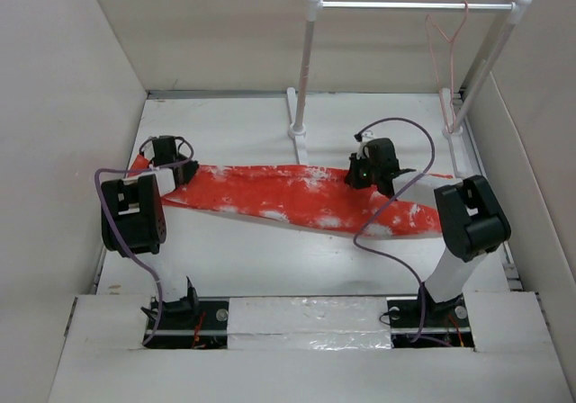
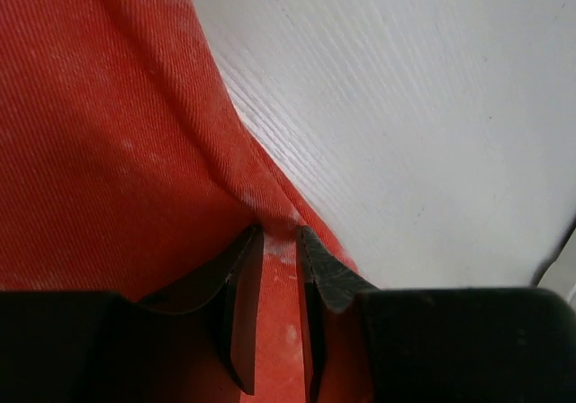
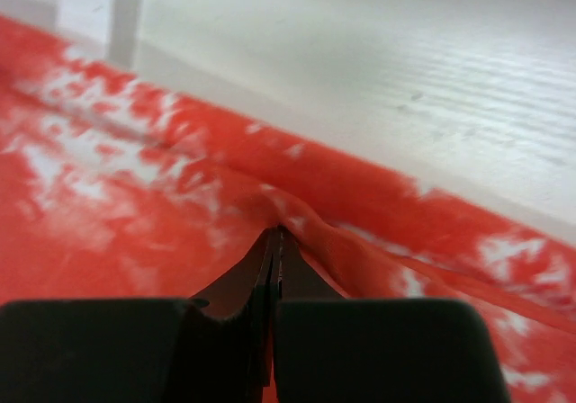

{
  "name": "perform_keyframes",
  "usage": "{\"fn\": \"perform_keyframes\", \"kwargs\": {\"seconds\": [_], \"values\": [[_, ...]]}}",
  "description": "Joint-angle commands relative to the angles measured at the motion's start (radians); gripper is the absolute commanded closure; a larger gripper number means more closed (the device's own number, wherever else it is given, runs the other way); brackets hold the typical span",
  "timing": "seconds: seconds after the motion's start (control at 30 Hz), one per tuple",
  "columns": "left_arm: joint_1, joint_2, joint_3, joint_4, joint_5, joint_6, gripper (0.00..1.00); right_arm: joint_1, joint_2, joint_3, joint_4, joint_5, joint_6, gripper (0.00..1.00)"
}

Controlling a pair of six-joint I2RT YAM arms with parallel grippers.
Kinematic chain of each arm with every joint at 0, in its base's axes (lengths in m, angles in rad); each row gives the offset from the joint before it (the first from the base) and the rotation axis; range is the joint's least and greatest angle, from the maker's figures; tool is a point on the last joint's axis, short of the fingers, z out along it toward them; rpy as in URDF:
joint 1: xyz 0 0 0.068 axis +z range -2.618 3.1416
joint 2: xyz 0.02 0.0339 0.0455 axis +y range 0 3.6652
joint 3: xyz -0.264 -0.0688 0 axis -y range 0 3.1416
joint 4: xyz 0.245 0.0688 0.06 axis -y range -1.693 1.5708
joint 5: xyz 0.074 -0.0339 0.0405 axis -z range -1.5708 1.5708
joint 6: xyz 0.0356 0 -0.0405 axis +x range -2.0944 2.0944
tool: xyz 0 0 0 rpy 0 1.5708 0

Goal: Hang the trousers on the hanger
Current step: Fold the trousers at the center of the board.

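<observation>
The bright orange-red cloth trousers with white splotches [image 1: 297,196] lie flat and stretched across the middle of the white tabletop [image 1: 252,259], with one end at the left and the other at the right. The cloth looks soft, thin and light, so it will probably sag and fold wherever it is not supported, and I think it is best held at two well-separated points along one edge. The left tool [image 2: 279,237] is almost closed, and a small fold of the cloth edge lies loose between its tips, with wrinkles running to that point. The right tool [image 3: 277,234] is closed completely on a thin raised ridge of the cloth near the far edge. The thin pinkish-red wire hanger [image 1: 447,48] hangs by its hook near the right end of the white metal rail [image 1: 414,6], at the back and well apart from the trousers. This rail stands on two white posts, and the left post [image 1: 303,70] rises just behind the cloth, so it could be in the way of a lift. A purple cable [image 1: 405,183] loops over the right part of the trousers and may catch on them.
</observation>
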Motion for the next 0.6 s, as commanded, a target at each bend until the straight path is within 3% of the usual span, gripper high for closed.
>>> {"fn": "perform_keyframes", "kwargs": {"seconds": [0.0,0.2,0.33,0.57], "values": [[0.011,0.023,0.034,0.020,-0.032,0.009,0.80,-0.058,0.037,0.092,0.085,-0.014,-0.013,1.00],[0.011,0.006,0.046,0.014,-0.092,0.034,0.78,-0.107,0.146,0.195,0.059,-0.039,-0.030,1.00],[0.011,-0.018,0.038,0.026,-0.097,0.023,0.76,-0.129,0.168,0.179,0.103,-0.071,-0.014,1.00],[-0.029,-0.207,0.040,0.106,-0.084,-0.005,0.73,-0.088,-0.039,0.130,0.087,-0.058,-0.038,1.00]]}}
